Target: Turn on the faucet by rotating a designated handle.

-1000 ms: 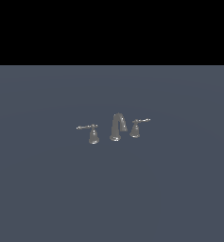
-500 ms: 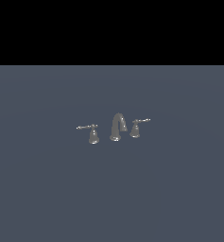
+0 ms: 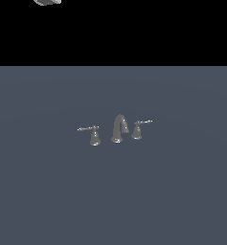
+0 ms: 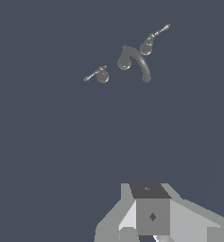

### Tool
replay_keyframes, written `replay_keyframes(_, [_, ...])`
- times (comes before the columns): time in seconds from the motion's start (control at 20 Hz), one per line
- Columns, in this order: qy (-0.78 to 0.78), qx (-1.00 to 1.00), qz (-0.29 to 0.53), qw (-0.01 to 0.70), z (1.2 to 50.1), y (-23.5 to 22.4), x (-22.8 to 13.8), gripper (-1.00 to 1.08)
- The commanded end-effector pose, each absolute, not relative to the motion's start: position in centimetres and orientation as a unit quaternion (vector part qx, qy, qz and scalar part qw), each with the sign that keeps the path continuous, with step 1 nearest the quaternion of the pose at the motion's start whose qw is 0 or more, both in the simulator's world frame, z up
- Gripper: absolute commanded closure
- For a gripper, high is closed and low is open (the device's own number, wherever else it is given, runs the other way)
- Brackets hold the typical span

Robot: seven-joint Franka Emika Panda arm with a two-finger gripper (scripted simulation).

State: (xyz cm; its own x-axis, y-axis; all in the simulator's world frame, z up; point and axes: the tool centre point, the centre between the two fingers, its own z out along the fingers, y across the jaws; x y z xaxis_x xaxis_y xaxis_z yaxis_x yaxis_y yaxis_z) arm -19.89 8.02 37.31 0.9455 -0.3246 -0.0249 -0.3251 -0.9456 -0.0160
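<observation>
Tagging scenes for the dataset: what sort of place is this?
A bare simulated test scene, not a real room: a three-piece faucet on a flat grey floor, black void behind, and the gripper high above it.

You see the faucet [image 3: 116, 130] small on the grey floor [image 3: 48, 201]. Its arched spout [image 3: 119, 128] stands in the centre. The handle [image 3: 93, 134] is at 9 o'clock of it, the twin handle [image 3: 138, 129] at 3 o'clock. A white robot part [image 3: 47, 2] shows at 11 o'clock, far above.

faucet [image 3: 118, 129]: grey metallic | floor [image 3: 182, 191]: plain slate blue
</observation>
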Motion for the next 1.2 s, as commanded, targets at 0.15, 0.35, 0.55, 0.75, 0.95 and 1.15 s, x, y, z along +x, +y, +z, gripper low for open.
replay_keyframes(0.15, [0.223,-0.975,0.01,0.01,33.8,9.8,-17.7,1.08])
replay_keyframes(0.35, [0.264,-0.964,0.009,0.01,31.3,10.9,-16.0,1.08])
replay_keyframes(0.55, [0.303,-0.953,0.009,0.01,28.9,11.8,-14.2,1.08])
replay_keyframes(0.75, [0.339,-0.941,0.008,0.01,26.6,12.5,-12.5,1.08])
replay_keyframes(0.95, [0.373,-0.928,0.008,0.01,24.5,13.0,-10.8,1.08])
replay_keyframes(1.15, [0.405,-0.914,0.007,0.01,22.4,13.4,-9.1,1.08])
